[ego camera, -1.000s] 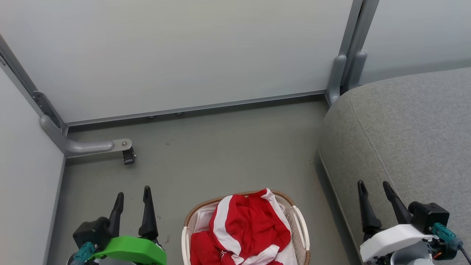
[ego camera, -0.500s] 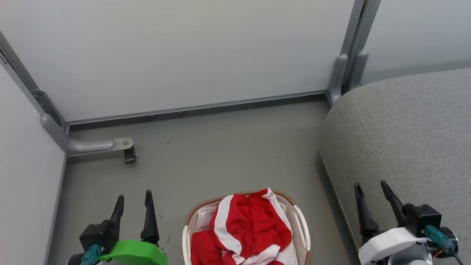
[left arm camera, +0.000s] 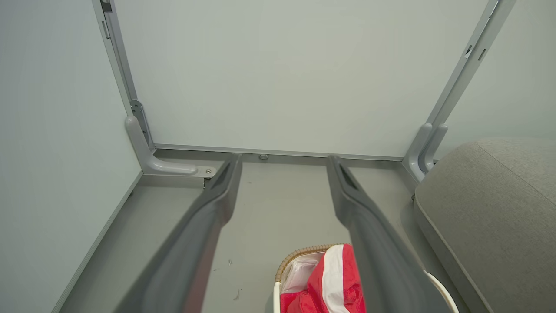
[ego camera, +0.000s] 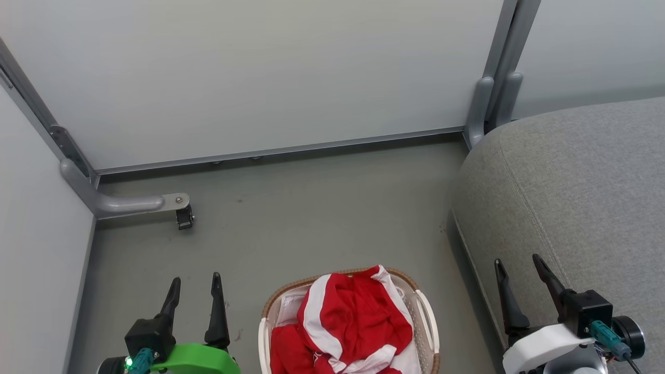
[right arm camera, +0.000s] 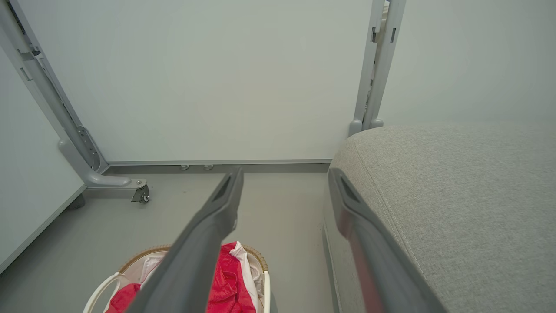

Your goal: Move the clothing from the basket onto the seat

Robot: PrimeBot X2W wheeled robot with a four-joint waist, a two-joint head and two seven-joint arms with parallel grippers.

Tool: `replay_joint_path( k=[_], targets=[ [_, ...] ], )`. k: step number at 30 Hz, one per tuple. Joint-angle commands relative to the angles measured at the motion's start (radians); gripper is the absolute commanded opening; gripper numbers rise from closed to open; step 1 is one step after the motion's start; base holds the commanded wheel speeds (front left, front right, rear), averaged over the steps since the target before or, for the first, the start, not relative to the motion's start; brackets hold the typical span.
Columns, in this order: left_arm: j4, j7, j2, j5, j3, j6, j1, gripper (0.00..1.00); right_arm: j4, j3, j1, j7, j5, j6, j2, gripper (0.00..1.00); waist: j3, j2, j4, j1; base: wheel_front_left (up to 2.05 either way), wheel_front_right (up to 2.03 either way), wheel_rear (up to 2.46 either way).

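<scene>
While both arms hung low over the floor [ego camera: 311,208], the left gripper [ego camera: 196,278] stood with its two dark fingers spread apart and nothing between them, tips aimed at the far panel [ego camera: 260,78]. Just to its right sat the basket [ego camera: 431,322], near the gripper but not touching it. The clothing [ego camera: 358,317] lay heaped inside the basket, red with broad white stripes, its far fold riding up over the woven rim. A bit of white sheet [ego camera: 286,311] showed under the heap on the side nearer the left gripper.

The right gripper [ego camera: 517,259] was likewise wide open and empty. The basket lay to its left, well clear of the fingers. The seat [ego camera: 582,197] spread out to its right and ahead of its tips, and in the right wrist view the right-hand finger ran over the seat's rounded edge — whether it touched the fabric could not be told.

Ahead of the left gripper and slightly to its left, a grey foot with a small caster [ego camera: 183,217] rested on the floor at the panel's base.
</scene>
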Motion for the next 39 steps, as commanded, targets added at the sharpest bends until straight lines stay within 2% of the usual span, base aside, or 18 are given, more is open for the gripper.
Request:
replay_joint_path(
  k=[1,28,34,39],
  targets=[
    [0.003,-0.001,0.007,0.006,0.000,-0.001,0.013,1.00,0.004,0.000,0.011,-0.005,-0.006,0.000,-0.006,1.00,0.000,0.0000,0.000,0.0000,0.00,0.00,0.00],
    [0.011,-0.001,0.007,0.035,-0.027,-0.010,0.012,1.00,-0.017,0.005,0.024,-0.005,-0.005,0.000,-0.005,1.00,0.006,0.0000,-0.004,0.0000,0.00,0.00,0.00],
    [0.019,-0.001,0.006,0.078,-0.068,-0.028,-0.030,1.00,-0.033,0.003,0.008,-0.005,-0.014,0.000,-0.005,1.00,0.045,0.0000,-0.013,0.0000,0.00,0.00,0.00],
    [0.048,-0.001,0.009,0.154,-0.110,-0.053,-0.119,1.00,-0.057,-0.010,-0.038,-0.005,-0.026,0.000,-0.005,1.00,0.132,0.0000,-0.035,0.0000,0.00,0.00,0.00]
  ],
)
